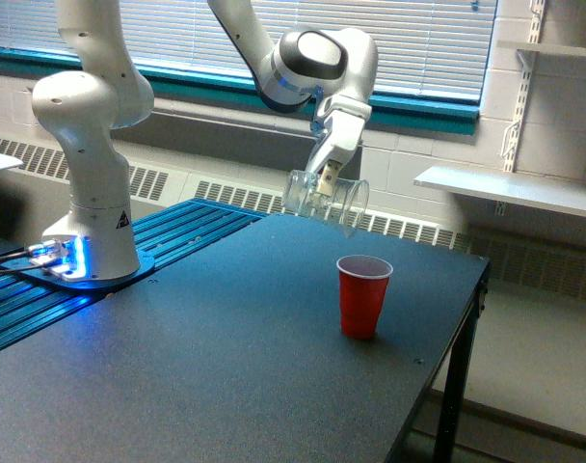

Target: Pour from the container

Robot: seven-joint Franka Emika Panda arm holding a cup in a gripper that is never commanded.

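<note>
Clear plastic tumbler (pixel 326 200), tipped mouth-down above opaque red plastic cup (pixel 362 296) on dark counter (pixel 226 367); no granules visible inside. Fingers (pixel 329 179) pinched on tumbler wall. Pour judged finished; next, righting the tumbler.

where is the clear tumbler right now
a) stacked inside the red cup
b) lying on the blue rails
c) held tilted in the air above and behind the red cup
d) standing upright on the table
c: the gripper holds the clear tumbler tipped on its side in the air, mouth angled down toward the red cup, which stands on the table.
</note>
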